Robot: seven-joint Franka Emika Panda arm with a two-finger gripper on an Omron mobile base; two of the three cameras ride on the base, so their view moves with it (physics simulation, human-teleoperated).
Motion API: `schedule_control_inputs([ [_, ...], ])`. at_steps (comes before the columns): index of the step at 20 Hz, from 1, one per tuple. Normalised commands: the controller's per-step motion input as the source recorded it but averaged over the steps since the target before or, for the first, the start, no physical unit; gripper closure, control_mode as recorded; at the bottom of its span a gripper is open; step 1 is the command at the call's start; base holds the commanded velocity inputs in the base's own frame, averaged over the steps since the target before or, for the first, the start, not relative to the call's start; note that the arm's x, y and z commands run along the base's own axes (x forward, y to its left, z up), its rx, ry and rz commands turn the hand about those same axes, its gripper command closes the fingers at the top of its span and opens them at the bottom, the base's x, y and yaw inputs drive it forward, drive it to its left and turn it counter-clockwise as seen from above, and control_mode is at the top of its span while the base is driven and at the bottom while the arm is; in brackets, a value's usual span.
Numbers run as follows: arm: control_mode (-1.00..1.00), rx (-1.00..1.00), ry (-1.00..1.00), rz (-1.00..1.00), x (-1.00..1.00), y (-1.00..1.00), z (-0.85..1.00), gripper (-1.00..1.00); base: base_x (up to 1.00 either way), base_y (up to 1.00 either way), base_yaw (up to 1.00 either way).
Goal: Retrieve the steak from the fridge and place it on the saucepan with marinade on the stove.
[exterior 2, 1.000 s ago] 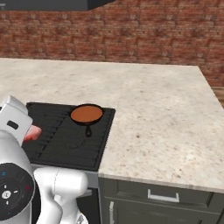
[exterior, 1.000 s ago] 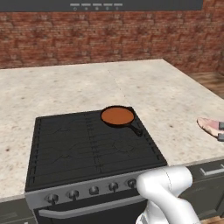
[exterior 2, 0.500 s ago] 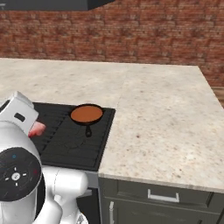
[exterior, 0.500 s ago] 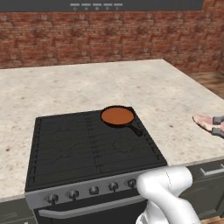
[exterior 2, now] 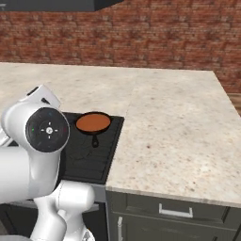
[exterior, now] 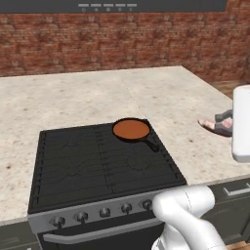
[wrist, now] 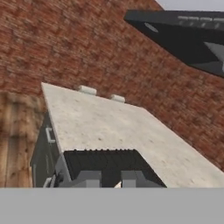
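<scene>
A big pale stone counter [exterior: 161, 93] goes all around the stove [exterior: 97, 161], and a red brick wall [exterior: 122, 39] stands behind it. A dark hood [wrist: 188, 35] hangs high above. Under the counter are dark cabinet doors with light handles [exterior 2: 176, 212]. The robot's fat white arm [exterior 2: 42, 141] covers the left part of the stove in the right base view. The stove is black on top with dark bars across it, and a row of dark knobs [exterior: 105, 212] sits along its steel front. The saucepan [exterior: 132, 131] sits at the back right of the stove, with its short black handle pointing to the front right. It is small, round and dark, and the marinade [exterior: 131, 129] lies flat and orange-brown inside it. Nothing sits on the marinade. The gripper [exterior: 222, 124] is up high, nearer the robot, about in line with the right part of the stove. Its fingers are closed on the steak [exterior: 210, 124], a small flat pink piece of meat sticking out toward the stove.
</scene>
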Motion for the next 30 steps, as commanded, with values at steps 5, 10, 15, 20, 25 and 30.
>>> schedule_control_inputs([
  [5,-1.00,0.00,0.10,0.00,0.29,0.00,-0.14,1.00,0.00,0.00,0.00],
  [10,-1.00,0.00,0.13,0.00,0.35,0.00,-0.27,1.00,0.00,0.00,0.00],
  [15,-1.00,0.00,0.09,0.00,0.23,0.00,-0.20,1.00,0.00,0.00,0.00],
  [20,-1.00,0.00,0.01,0.00,0.18,0.00,-0.18,1.00,0.00,0.00,0.00],
  [25,-1.00,0.00,0.00,0.00,0.23,0.00,-0.18,1.00,0.00,0.00,0.00],
  [30,-1.00,0.00,0.00,0.00,0.40,0.00,-0.26,1.00,0.00,0.00,0.00],
])
